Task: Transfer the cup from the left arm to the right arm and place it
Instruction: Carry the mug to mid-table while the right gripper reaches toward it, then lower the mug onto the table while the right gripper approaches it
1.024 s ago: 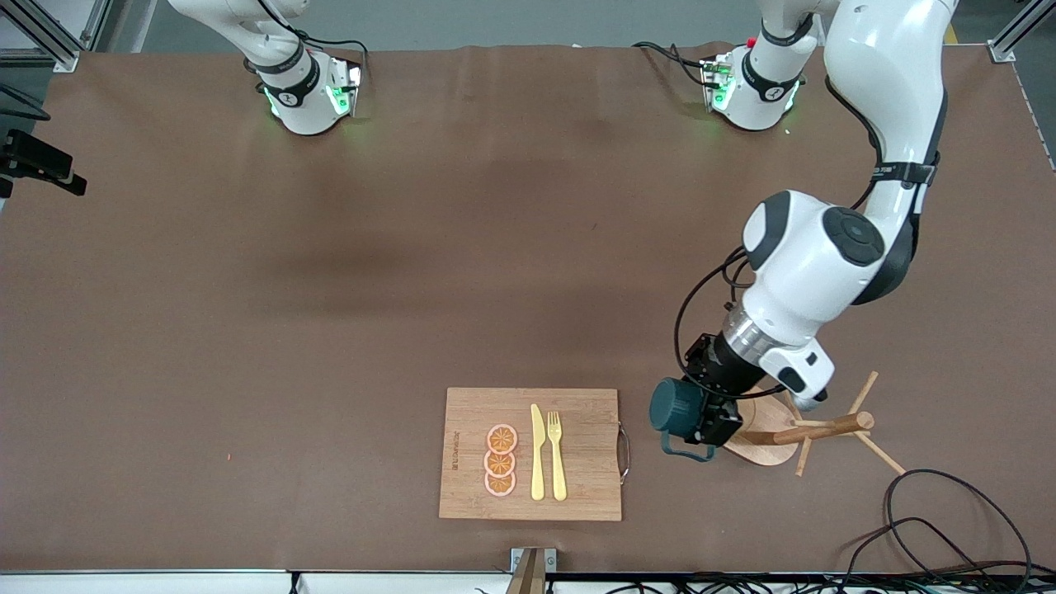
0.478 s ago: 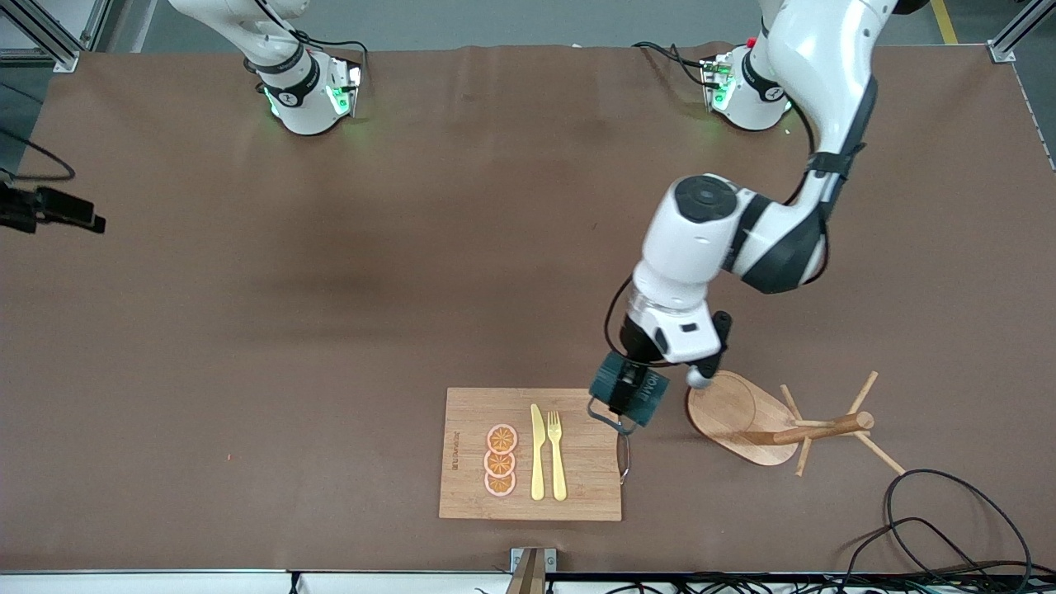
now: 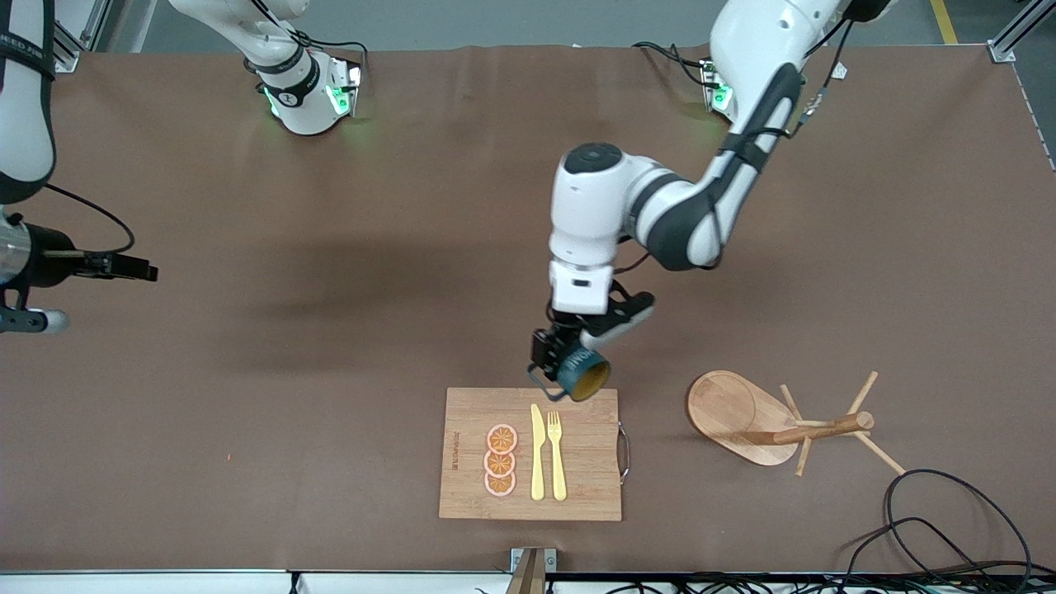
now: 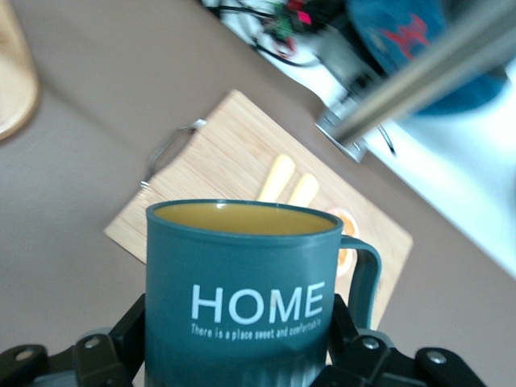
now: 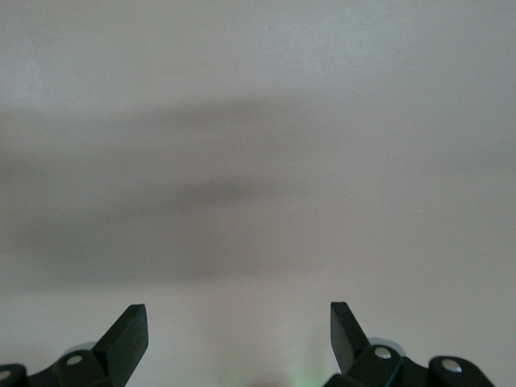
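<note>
The cup [image 3: 582,373] is dark teal with white "HOME" lettering, a thin loop handle and a tan-yellow inside. My left gripper [image 3: 554,356] is shut on it and holds it in the air, tipped on its side, over the edge of the cutting board [image 3: 590,462] that lies toward the robots' bases. In the left wrist view the cup [image 4: 242,282] fills the middle, with black fingers [image 4: 121,343] pressed on both sides of it. My right gripper [image 3: 142,269] is in the air over the right arm's end of the table. It is open and empty in the right wrist view [image 5: 238,332].
The cutting board carries three orange slices [image 3: 501,460], a yellow knife [image 3: 537,454] and a yellow fork [image 3: 557,454]. A wooden mug rack [image 3: 742,412] lies toward the left arm's end of the table. Black cables [image 3: 932,511] lie nearer the front camera than the rack.
My left arm carried the cup from beside the mug rack toward the right arm's end, and tipped its opening toward the front camera. My right arm swung in over its end of the table.
</note>
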You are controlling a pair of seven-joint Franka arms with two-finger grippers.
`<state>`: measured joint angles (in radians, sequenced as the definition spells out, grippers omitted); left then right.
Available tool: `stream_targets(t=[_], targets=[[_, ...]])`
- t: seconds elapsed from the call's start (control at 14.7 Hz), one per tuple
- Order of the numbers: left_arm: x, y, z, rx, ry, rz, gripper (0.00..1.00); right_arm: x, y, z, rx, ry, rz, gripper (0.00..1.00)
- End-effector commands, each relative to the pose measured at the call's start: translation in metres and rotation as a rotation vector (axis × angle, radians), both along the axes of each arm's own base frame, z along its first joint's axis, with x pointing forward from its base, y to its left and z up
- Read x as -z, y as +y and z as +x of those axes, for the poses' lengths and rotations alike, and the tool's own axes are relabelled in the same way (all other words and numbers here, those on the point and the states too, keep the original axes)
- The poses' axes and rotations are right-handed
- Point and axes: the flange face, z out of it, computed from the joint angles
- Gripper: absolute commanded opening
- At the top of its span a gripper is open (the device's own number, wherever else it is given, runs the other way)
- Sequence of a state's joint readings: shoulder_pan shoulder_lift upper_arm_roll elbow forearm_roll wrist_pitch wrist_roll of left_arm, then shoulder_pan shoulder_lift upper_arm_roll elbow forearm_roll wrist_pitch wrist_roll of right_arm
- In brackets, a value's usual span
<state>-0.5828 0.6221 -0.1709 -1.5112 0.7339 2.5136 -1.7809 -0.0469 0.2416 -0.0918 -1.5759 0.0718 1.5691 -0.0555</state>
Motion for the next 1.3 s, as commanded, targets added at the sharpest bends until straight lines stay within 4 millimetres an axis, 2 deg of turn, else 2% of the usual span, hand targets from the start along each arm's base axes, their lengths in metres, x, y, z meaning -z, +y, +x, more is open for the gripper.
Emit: stream_targets(t=[0.0, 0.07, 0.14, 0.27, 0.41, 0.55, 0.68, 0.82, 0.96, 1.16, 1.23], targets=[[0.017, -0.052, -0.033, 0.140, -0.080, 0.075, 0.66, 0.026, 0.000, 0.015, 0.026, 0.026, 0.008, 1.00], [0.032, -0.066, -0.047, 0.216, -0.137, 0.148, 0.65, 0.031, 0.000, 0.019, 0.019, 0.030, -0.006, 1.00], [0.040, -0.076, -0.059, 0.283, -0.194, 0.208, 0.65, 0.044, 0.000, 0.023, 0.016, 0.047, -0.011, 1.00], [0.064, -0.088, -0.076, 0.364, -0.270, 0.281, 0.65, 0.055, -0.002, 0.032, 0.016, 0.013, -0.019, 1.00], [0.093, -0.107, -0.105, 0.450, -0.356, 0.331, 0.64, 0.060, -0.001, 0.036, -0.004, -0.010, -0.016, 1.00], [0.116, -0.112, -0.118, 0.516, -0.465, 0.366, 0.64, 0.067, 0.030, 0.038, -0.031, 0.000, -0.022, 1.00], [0.137, -0.113, -0.122, 0.570, -0.563, 0.375, 0.64, 0.073, 0.053, 0.037, 0.053, 0.018, -0.049, 1.00], [0.149, -0.120, -0.135, 0.572, -0.618, 0.364, 0.64, 0.077, 0.090, 0.035, 0.058, 0.030, -0.066, 1.00], [0.176, -0.113, -0.129, 0.564, -0.721, 0.479, 0.64, 0.082, 0.109, 0.032, 0.104, 0.041, -0.087, 1.00], [0.216, -0.110, -0.137, 0.550, -0.841, 0.436, 0.64, 0.089, 0.147, 0.026, 0.142, 0.027, -0.098, 1.00], [0.229, -0.106, -0.134, 0.520, -0.891, 0.428, 0.64, 0.098, 0.157, 0.022, 0.164, 0.022, -0.105, 1.00]])
